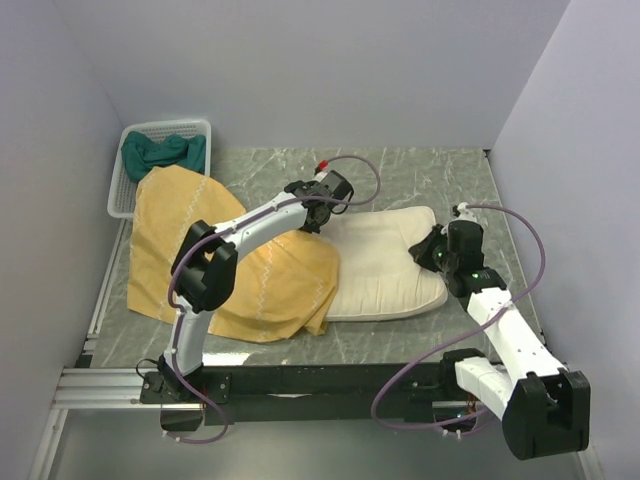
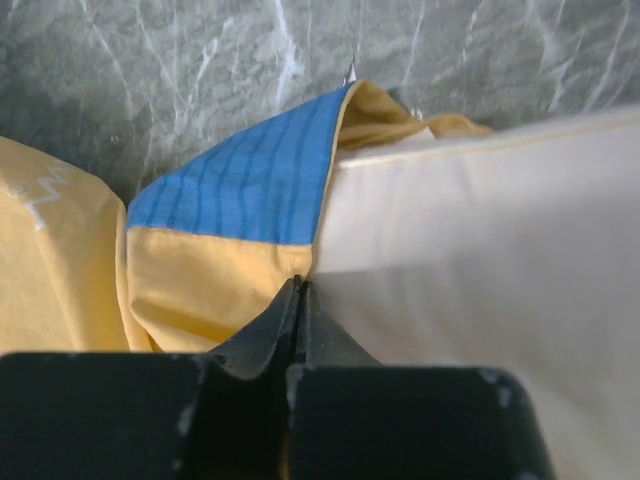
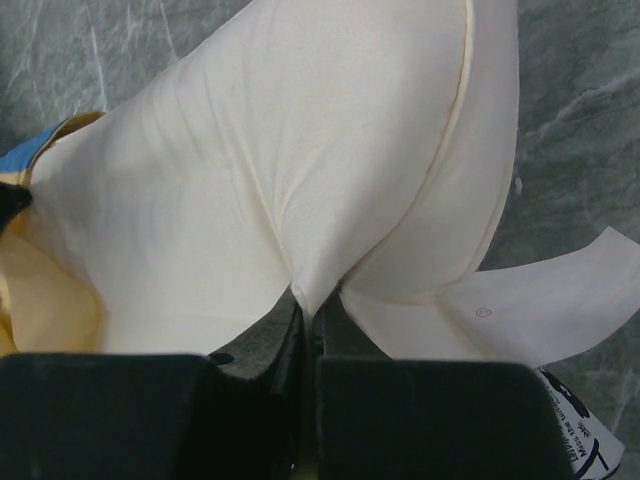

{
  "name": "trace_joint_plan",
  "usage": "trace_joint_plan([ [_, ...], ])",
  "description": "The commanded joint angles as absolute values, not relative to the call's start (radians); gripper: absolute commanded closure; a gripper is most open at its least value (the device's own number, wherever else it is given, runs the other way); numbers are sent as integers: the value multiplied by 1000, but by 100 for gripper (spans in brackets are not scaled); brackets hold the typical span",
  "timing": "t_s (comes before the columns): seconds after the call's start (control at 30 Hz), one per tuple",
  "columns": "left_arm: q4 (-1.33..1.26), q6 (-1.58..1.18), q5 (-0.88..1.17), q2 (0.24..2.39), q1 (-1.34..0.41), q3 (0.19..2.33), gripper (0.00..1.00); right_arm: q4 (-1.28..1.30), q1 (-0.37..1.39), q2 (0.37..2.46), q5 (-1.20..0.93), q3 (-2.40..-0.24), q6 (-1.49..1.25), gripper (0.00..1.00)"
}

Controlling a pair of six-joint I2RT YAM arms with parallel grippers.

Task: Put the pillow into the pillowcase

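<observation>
Pillow (image 1: 385,265) lies flat on the desk (image 1: 420,175) just right of centre in the overhead view. Its left end is tucked into the open mouth of the pillowcase (image 1: 160,235), which sprawls mustard side out across the left half of the frame. Only that end seems to be inside and most of the cream length is bare, so the job looks well short of done. The arms hold opposite ends for a reason, I judge: the right claw (image 3: 310,305) can feed the pillow leftward while the left claw (image 2: 298,290) draws the case's edge the other way over it. In the right wrist view the right claw is closed tight, with cream fabric gathered into a pinched fold between its tips and a white care label (image 3: 560,300) splayed at lower right. In the left wrist view the left claw is likewise closed, tips meeting on the yellow hem where it butts the pillow, below a blue striped flap. It appears to grip the case's edge; whether pillow cloth is caught too I cannot tell. A basket (image 1: 125,185) holding green cloth (image 1: 165,152) sits at upper left.
</observation>
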State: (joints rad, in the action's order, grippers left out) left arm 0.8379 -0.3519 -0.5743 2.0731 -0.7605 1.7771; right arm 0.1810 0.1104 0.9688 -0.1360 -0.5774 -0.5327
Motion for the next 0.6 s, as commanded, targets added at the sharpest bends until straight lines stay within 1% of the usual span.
trace_joint_plan([
  [0.0,807,-327,-597,2002,-770,1905,99,184,107,885,-218,-672,-512,100],
  [0.07,741,-293,-566,1961,-781,1919,99,189,106,871,-267,-698,-515,100],
  [0.2,655,-285,-401,1876,-793,1968,99,202,106,850,-376,-752,-525,100],
  [0.3,687,-296,-417,1882,-793,2020,99,221,107,816,-397,-785,-532,100],
  [0.4,680,-288,-376,1869,-804,2026,99,235,107,787,-403,-810,-537,100],
  [0.47,640,-282,-328,1861,-811,2040,99,226,106,793,-440,-824,-558,100],
  [0.5,641,-284,-310,1871,-813,2061,99,206,106,792,-501,-828,-569,100],
  [0.57,632,-284,-211,1882,-815,2106,99,173,104,760,-535,-830,-607,100],
])
